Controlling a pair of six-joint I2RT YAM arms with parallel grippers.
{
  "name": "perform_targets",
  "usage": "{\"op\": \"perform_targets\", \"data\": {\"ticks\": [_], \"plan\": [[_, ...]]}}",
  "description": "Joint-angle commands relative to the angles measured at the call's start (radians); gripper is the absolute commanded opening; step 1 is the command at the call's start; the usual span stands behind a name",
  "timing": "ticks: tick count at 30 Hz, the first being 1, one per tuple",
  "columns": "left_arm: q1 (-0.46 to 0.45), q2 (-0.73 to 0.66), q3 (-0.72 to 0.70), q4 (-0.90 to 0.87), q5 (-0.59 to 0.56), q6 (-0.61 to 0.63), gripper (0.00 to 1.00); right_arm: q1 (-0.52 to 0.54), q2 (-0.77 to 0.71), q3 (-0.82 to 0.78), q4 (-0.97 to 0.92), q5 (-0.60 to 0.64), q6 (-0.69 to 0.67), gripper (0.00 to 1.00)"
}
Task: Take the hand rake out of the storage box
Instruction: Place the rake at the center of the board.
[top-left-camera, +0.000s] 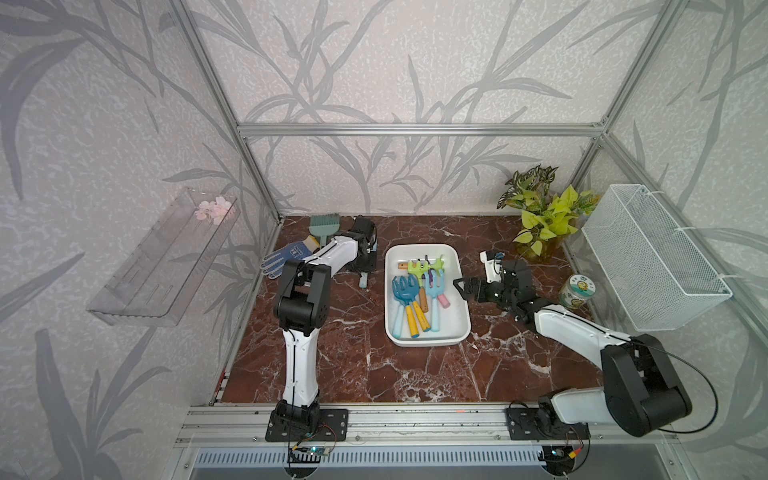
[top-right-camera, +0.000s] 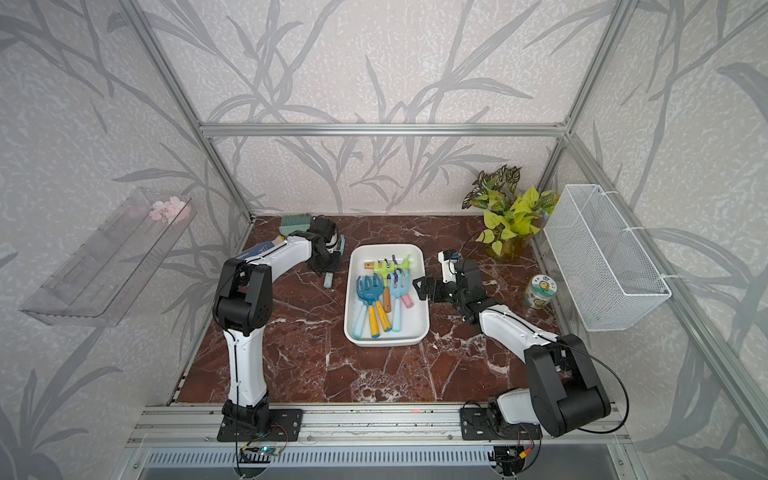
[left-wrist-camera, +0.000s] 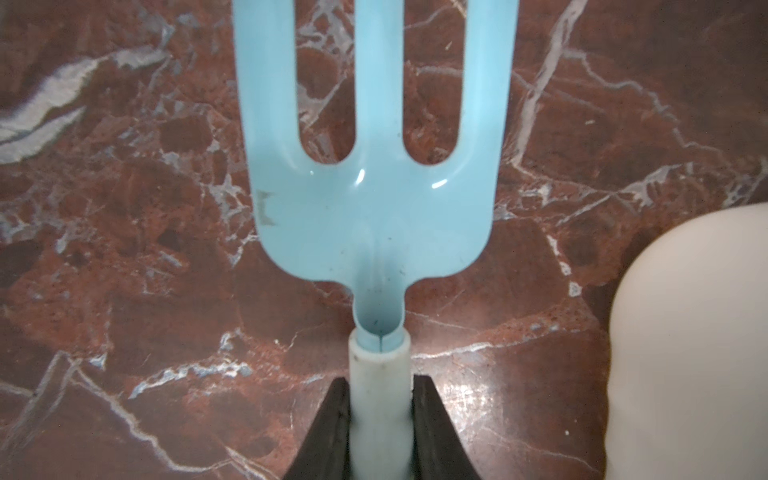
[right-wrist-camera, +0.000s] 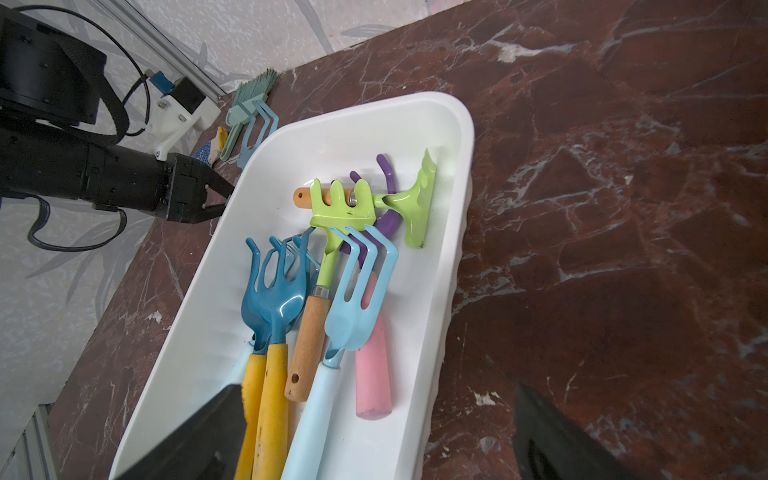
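Red-brown marble covers the desk (top-left-camera: 332, 365), closed in by walls with a grey leaf pattern. The main step seems already done: a light blue hand rake (left-wrist-camera: 374, 232) is gripped by the left hand (left-wrist-camera: 380, 380) outside the storage box (top-left-camera: 455, 320), whose rounded white wall is just beside that hand. What is left seems only to lay the rake down and release it; whether it already touches the desk cannot be told. Several other rakes (right-wrist-camera: 274, 291), dark blue, green, light blue and purple, are seen lying in the box. The right hand (top-left-camera: 460, 289) is held wide open and empty at the box's other long rim, with the box straight ahead of it.

The grip itself is shown only by the left wrist view: dark fingers (left-wrist-camera: 332, 415) are pressed on both sides of the pale handle, and three tines reach forward from the hand. In both top views this grip is hidden under the arm, and only an end of the handle and part of the rake's head are seen. The contents of the box are shown in most detail by the right wrist view.
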Motion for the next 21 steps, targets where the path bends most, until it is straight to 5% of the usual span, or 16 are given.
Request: {"op": "perform_targets", "data": {"ticks": [1, 11, 21], "plan": [[0.005, 0.027, 0.039, -0.029, -0.005, -0.022, 0.22, 0.004, 0.014, 0.029, -0.014, 0.013, 0.003, 1.0], [0.003, 0.051, 0.05, -0.041, -0.001, -0.018, 0.31, 0.006, 0.015, 0.033, -0.02, 0.016, 0.003, 1.0], [0.002, -0.028, -0.019, 0.025, -0.014, -0.026, 0.68, 0.038, -0.025, 0.068, -0.123, 0.064, -0.027, 0.99]]}}
